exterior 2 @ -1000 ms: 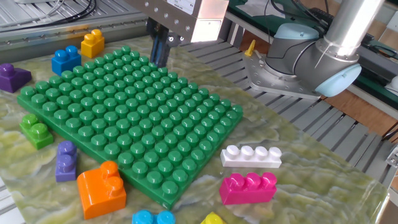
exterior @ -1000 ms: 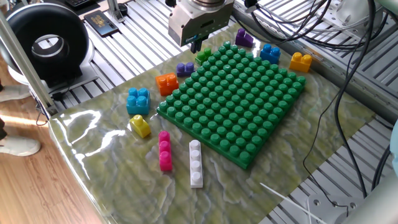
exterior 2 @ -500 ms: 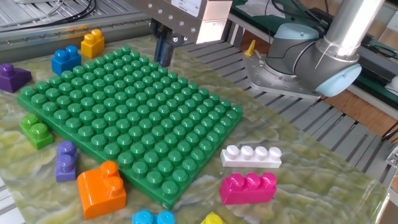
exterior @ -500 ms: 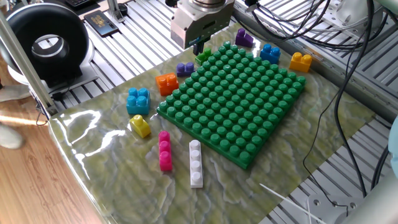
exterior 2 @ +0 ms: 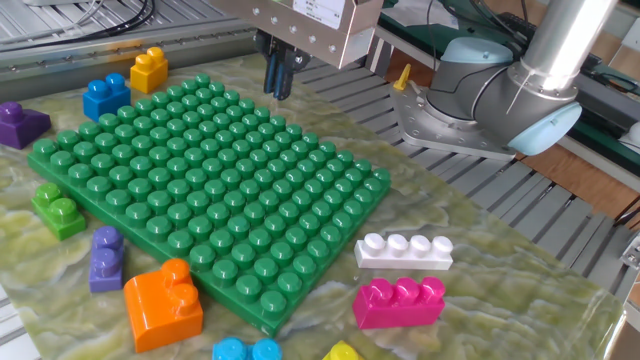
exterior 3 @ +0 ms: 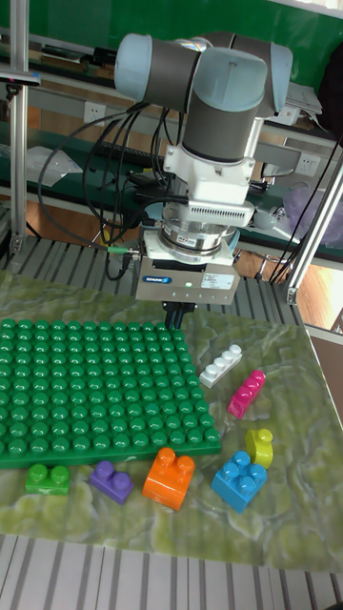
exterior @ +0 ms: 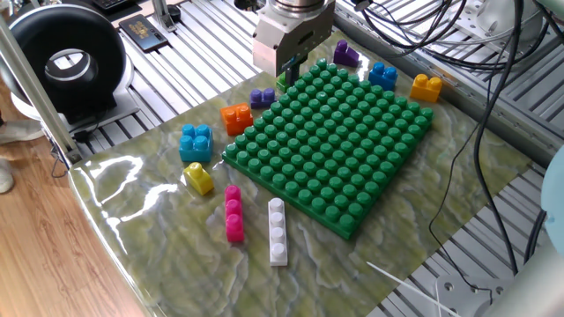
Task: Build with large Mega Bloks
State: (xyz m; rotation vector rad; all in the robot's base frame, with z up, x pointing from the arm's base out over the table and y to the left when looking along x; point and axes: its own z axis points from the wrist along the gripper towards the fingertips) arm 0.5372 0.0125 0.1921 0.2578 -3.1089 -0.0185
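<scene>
From my station, the pincer hangs over the edge of the green baseplate, its two dark fingers drawn nearly together with nothing between them, so I read it as closed and empty. The blocks lie loose on the counter around the plate: the white bar and pink bar side by side off one corner, the yellow piece and light blue block near them, the orange block and small purple brick just beside the plate's edge, the green brick next along, and the darker purple, dark blue and yellow-orange ones at the far end.

My worry is the descent. If I come down on a block with the fingers this tight, I judge they will ram its studs and shove it rather than straddle it. The bricks by the plate's edge leave little room; a finger may catch the rim, or nudge a neighbour.

In one fixed view the tool body covers the green brick almost entirely. In the tall view I cannot tell how high the fingers hang above the studs. The light blue and yellow pieces are cut off at the bottom of the other fixed view.
</scene>
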